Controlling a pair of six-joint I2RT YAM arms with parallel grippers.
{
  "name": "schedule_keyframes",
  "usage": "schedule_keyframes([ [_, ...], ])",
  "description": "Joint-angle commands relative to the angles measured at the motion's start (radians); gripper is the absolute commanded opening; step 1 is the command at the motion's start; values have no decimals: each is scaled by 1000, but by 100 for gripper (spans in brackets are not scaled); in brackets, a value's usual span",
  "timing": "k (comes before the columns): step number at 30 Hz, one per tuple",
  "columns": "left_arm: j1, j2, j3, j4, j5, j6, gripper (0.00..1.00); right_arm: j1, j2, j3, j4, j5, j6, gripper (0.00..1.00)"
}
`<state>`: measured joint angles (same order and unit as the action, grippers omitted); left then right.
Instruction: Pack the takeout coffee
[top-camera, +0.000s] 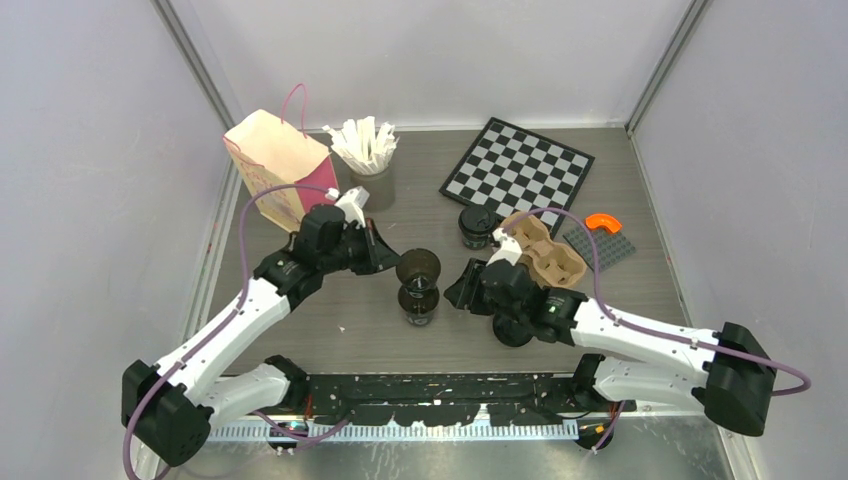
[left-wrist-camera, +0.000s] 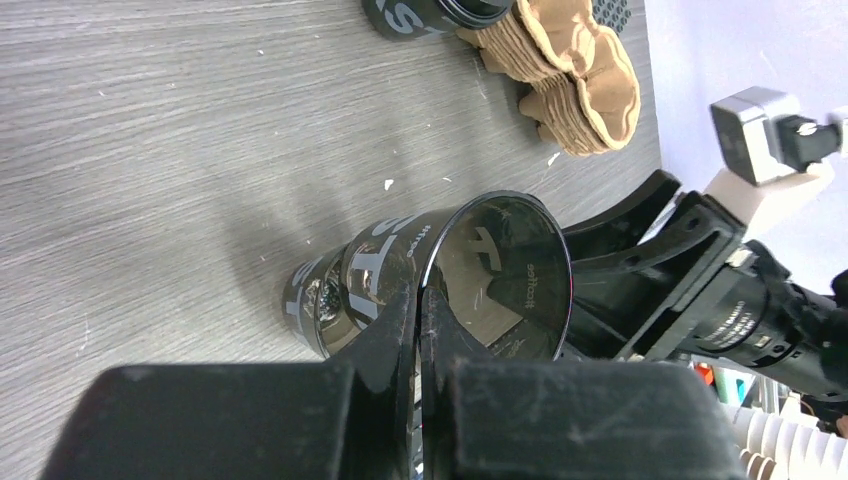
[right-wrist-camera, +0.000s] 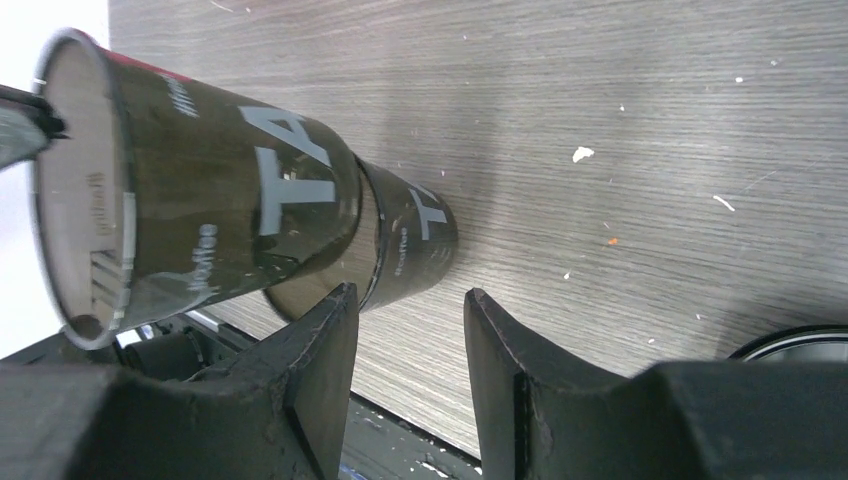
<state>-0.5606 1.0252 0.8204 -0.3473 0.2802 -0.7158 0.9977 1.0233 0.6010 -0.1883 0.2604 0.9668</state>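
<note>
One black cup stands on the table (top-camera: 320, 335), another is held above it. Nearest, the right gripper (right-wrist-camera: 410, 300), jaws half apart and empty, is beside the lower cup (right-wrist-camera: 405, 245), now free of the upper one. Beyond it, the left gripper (left-wrist-camera: 420, 297) pinches the rim of the upper cup (left-wrist-camera: 500, 285).

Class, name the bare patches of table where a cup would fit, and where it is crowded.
Bare: between stirrer cup and checkerboard; the near strip between black cups and base rail. Crowded: centre-right, around lidded cup, carrier and right gripper.
</note>
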Motion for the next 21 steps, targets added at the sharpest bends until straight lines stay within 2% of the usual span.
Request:
schedule_keyframes([
  [1, 5, -11, 74, -35, -46, 44, 0, 7, 54, 64, 42, -18, -1, 48],
  [6, 5, -35, 124, -90, -101, 76, 0, 6, 122, 109, 54, -37, -9, 48],
  [17, 5, -138, 184, -259, -324, 203, 0, 11, 252, 173, -3, -53, -32, 46],
  [21, 5, -183, 150, -292, -311, 196, 0, 12, 295, 215, -45, -62, -50, 41],
])
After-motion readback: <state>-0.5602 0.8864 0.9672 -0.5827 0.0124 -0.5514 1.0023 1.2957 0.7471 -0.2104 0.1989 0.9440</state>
